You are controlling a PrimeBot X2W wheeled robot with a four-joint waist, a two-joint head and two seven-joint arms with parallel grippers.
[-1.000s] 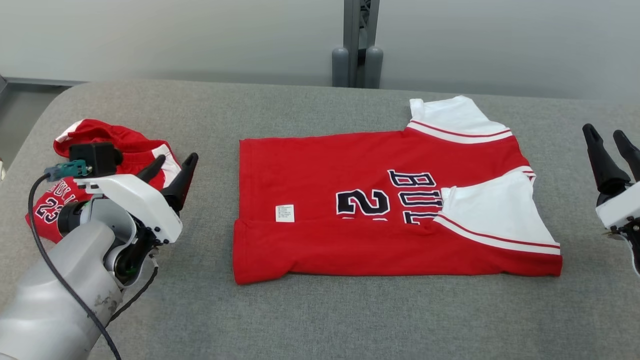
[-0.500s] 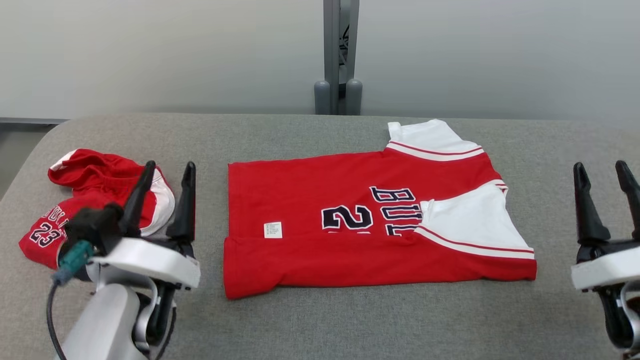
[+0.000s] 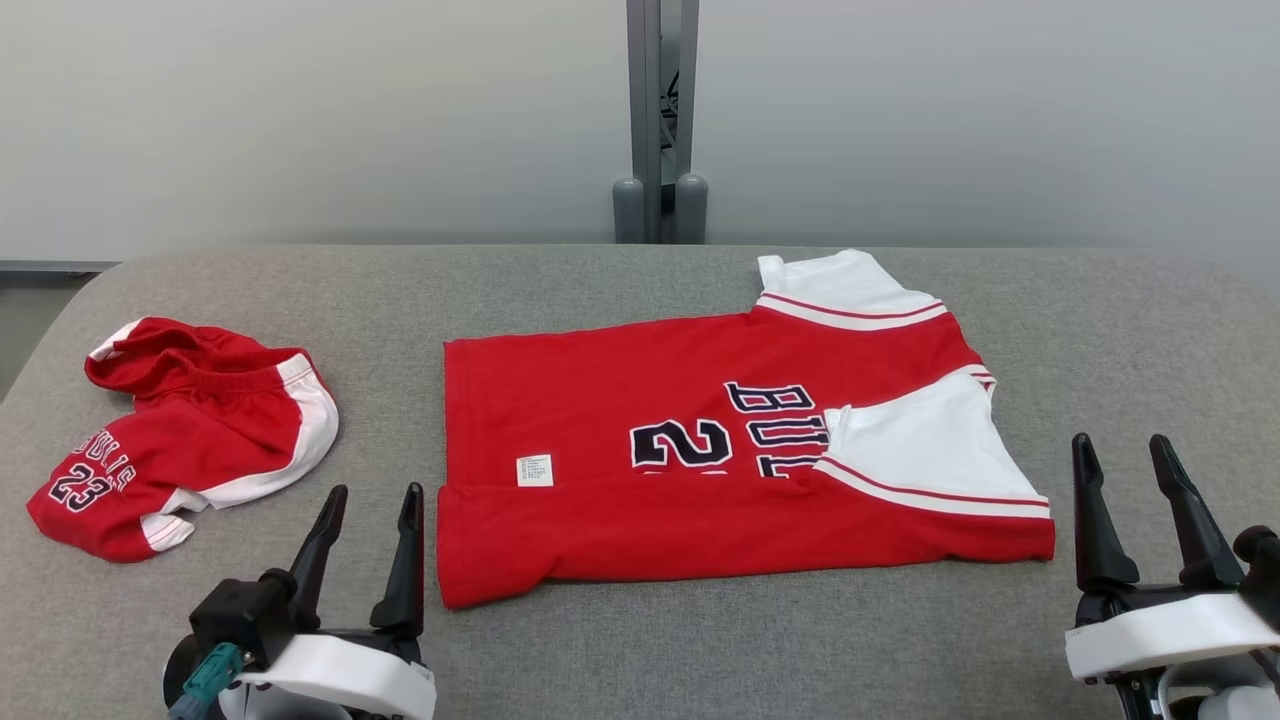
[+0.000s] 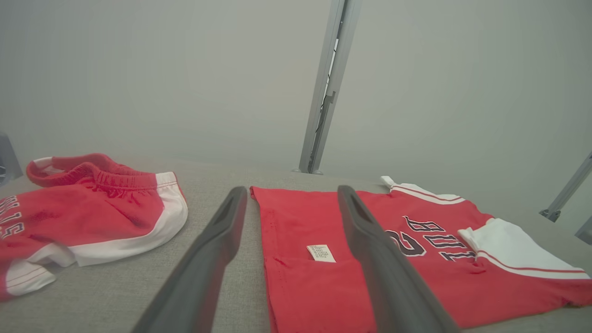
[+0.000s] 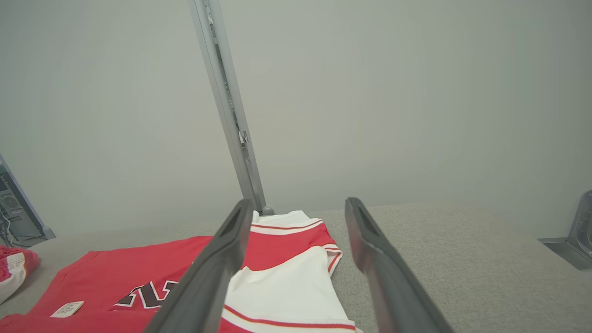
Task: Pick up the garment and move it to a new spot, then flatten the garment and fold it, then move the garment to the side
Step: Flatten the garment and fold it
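Observation:
The garment [image 3: 600, 400] is a red jersey with white sleeves and dark lettering, lying flat mid-table with its near long edge folded over; it also shows in the left wrist view [image 4: 300, 222] and the right wrist view [image 5: 115, 273]. My left gripper [image 3: 376, 490] stands open just off the garment's near left corner, fingers pointing away from me, with nothing between them [image 4: 291, 189]. My right gripper [image 3: 1120, 440] is open to the right of the sleeve end, apart from the cloth and holding nothing [image 5: 299, 202].
Red shorts [image 3: 190, 430] with white trim and "23" lie crumpled at the table's left, also seen by the left wrist [image 4: 92, 208]. The grey fabric table [image 3: 700, 650] has rounded corners. A metal post [image 3: 658, 120] stands behind its far edge.
The head camera has tilted up. Both arms have drawn back toward me; the left gripper left the spot beside the shorts and now lies level near the garment's corner. Both stay open.

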